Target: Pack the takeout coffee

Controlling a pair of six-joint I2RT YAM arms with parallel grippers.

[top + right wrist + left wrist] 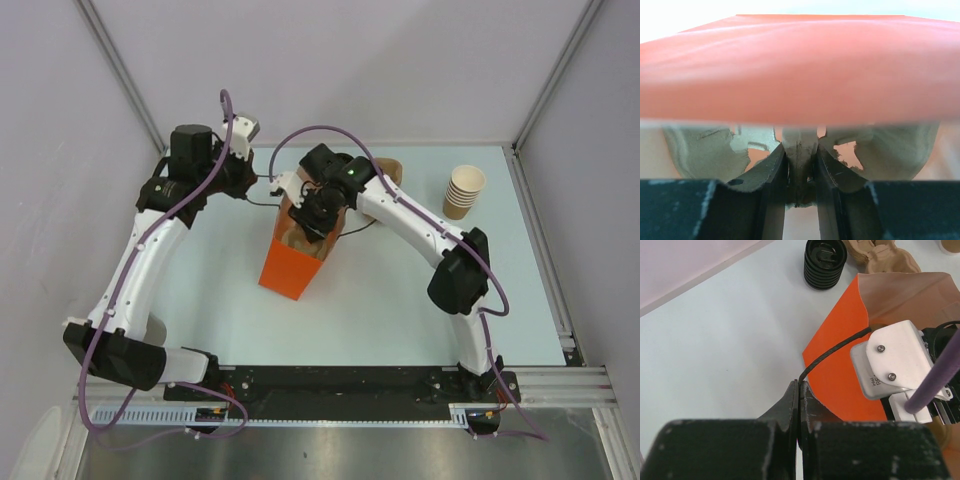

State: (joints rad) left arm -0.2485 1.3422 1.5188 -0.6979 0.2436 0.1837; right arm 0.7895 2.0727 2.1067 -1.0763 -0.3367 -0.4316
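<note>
Pale tabletop (pixel 400 310); boxy orange bag (pixel 290 268) (right fingers (pixel 771 195) pinch moulded-pulp carrier (pixel 700 150)).

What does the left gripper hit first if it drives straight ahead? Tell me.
Most likely the orange bag: its near corner sits just past the left gripper's shut tips. Depth is unclear; it could slip by.

Pale lilac walls (pixel 350 60) enclose a light-blue table (pixel 400 310).
</note>
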